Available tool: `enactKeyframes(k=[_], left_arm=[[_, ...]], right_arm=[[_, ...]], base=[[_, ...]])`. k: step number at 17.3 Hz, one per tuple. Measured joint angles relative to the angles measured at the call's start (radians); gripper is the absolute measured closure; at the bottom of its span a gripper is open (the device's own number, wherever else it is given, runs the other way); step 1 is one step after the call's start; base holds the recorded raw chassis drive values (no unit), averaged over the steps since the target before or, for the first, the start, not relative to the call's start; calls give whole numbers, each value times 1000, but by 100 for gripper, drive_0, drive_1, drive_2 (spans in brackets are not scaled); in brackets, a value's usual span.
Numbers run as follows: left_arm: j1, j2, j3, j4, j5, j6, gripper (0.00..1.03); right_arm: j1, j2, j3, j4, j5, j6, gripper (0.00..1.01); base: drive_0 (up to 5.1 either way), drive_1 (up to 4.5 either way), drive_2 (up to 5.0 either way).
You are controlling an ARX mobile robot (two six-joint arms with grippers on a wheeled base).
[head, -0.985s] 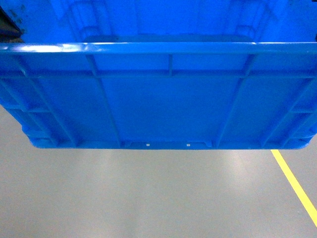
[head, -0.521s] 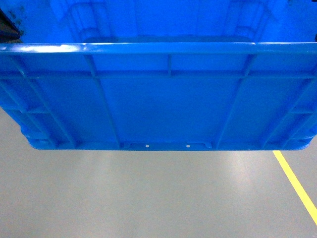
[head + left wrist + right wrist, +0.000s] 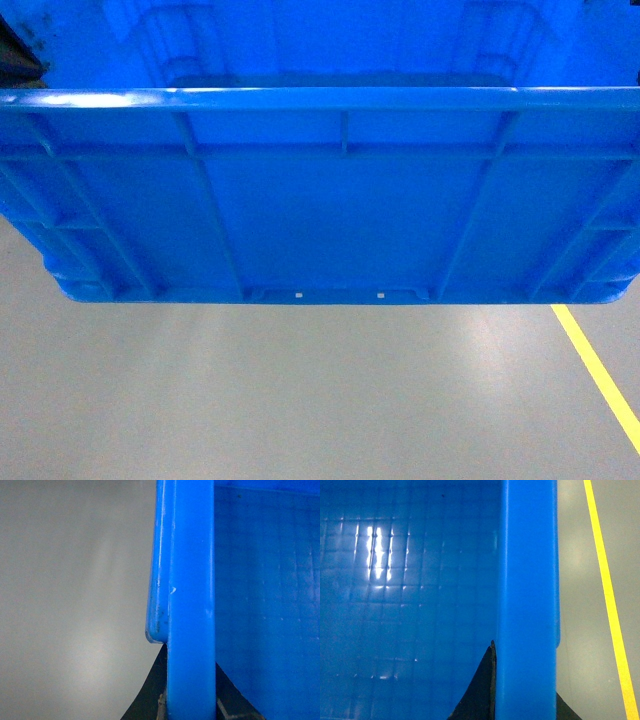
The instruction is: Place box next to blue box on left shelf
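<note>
both tools pinch the box [image 3: 340,200] rim, left tool [image 3: 190,705] on its left wall, right tool [image 3: 520,700] on its right, carried above bare floor [image 3: 300,400]; no shelf in view, placing remains.

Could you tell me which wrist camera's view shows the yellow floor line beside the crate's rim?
The right wrist view: the yellow line runs beside the box rim there; the left wrist view shows only plain grey floor.

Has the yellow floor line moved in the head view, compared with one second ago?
Yes, slightly. Measured against the blue crate, which keeps its place in the head view, the yellow floor line has shifted a little to the right. Probably the base is moving, not the line.
</note>
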Motion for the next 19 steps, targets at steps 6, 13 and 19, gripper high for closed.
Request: enactKeyframes(k=[6,13,19], left_arm=[[0,0,0,3,0,2,96],[0,0,0,6,-1,1,96],[0,0,0,4,0,1,96]], right_arm=[[0,0,0,0,0,0,95],[0,0,0,6,-1,0,95],[0,0,0,4,0,0,95]], base=[[6,435,-422],[6,434,-423],[2,430,-427]])
